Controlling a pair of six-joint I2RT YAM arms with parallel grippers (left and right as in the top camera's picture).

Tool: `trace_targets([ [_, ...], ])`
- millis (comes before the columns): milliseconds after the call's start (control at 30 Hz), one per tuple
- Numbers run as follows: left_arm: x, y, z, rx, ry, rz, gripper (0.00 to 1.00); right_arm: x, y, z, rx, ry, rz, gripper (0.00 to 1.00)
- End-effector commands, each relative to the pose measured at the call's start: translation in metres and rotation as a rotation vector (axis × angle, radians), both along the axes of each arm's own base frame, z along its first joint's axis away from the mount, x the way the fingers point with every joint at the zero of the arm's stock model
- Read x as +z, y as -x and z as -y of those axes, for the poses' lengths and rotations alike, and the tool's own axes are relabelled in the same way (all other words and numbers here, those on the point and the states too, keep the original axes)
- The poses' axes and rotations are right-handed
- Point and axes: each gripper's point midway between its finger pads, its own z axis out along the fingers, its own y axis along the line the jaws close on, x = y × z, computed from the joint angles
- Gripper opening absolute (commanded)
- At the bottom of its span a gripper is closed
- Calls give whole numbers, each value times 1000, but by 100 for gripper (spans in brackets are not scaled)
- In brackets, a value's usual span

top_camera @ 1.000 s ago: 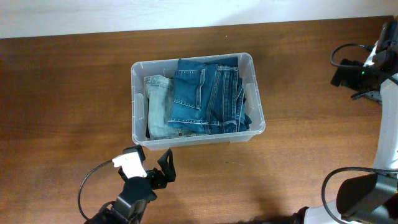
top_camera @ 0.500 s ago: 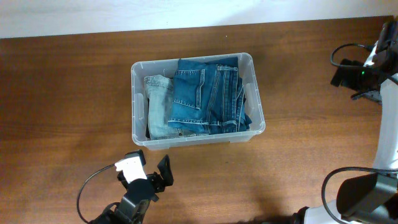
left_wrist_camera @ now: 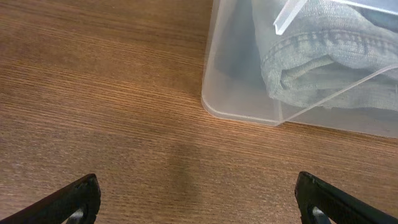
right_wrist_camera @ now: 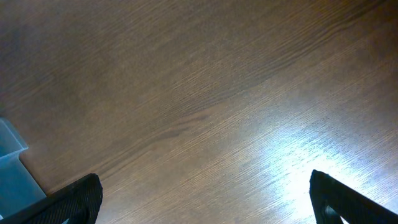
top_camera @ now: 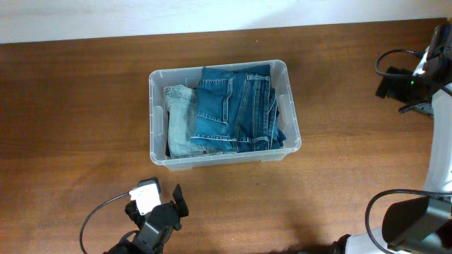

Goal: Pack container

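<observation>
Overhead view: the container [top_camera: 151, 116] sits on the brown wooden counter [top_camera: 70, 106], slightly behind centre, with its long side running across the frame.
Contents: folded dark blue jeans [top_camera: 229, 106] fill the middle and right of it; a paler folded pair [top_camera: 180, 120] lies along the left wall.
Left arm [top_camera: 159, 222]: low at the near edge, in front of the container's left end and apart from it; a black cable [top_camera: 95, 215] loops off to its left.
Left jaws: spread wide, holding nothing; in the left wrist view the black fingertips [left_wrist_camera: 74, 199] show only at the bottom corners, with bare wood between them.
Left wrist view: a rounded corner of the container [left_wrist_camera: 242, 93] lies ahead, with pale denim [left_wrist_camera: 323, 56] pressed behind the clear wall.
Right arm [top_camera: 424, 77]: at the far right edge, well apart from the container.
Right jaws: spread wide and empty, the dark fingertips [right_wrist_camera: 68, 202] above bare wood with a patch of glare [right_wrist_camera: 298, 155].
Right wrist view, left edge: a bluish translucent corner [right_wrist_camera: 12, 168]; I cannot tell what it is.
</observation>
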Motion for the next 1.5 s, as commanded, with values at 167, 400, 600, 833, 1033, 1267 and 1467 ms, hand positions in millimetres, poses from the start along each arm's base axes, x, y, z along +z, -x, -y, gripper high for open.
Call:
trace_targets([
  [167, -1, -1, -7, 22, -39, 13, 99, 4, -1, 2, -11, 6, 10, 99],
  [400, -1, -1, -7, 22, -39, 13, 99, 4, -1, 2, -11, 6, 10, 99],
  [600, -1, -1, -7, 22, -39, 13, 99, 4, -1, 2, -11, 6, 10, 98],
  [833, 23, -11, -23, 116, 41, 116, 99, 4, -1, 2, -11, 5, 10, 99],
  [1033, 47, -16, -64, 311, 101, 233, 99, 4, -1, 2, -11, 6, 10, 99],
  [1267, 88, -11, -104, 484, 182, 441, 99, 4, -1, 2, -11, 6, 10, 99],
  [1467, 91, -6, -124, 572, 172, 466, 99, 4, -1, 2, -11, 6, 10, 99],
])
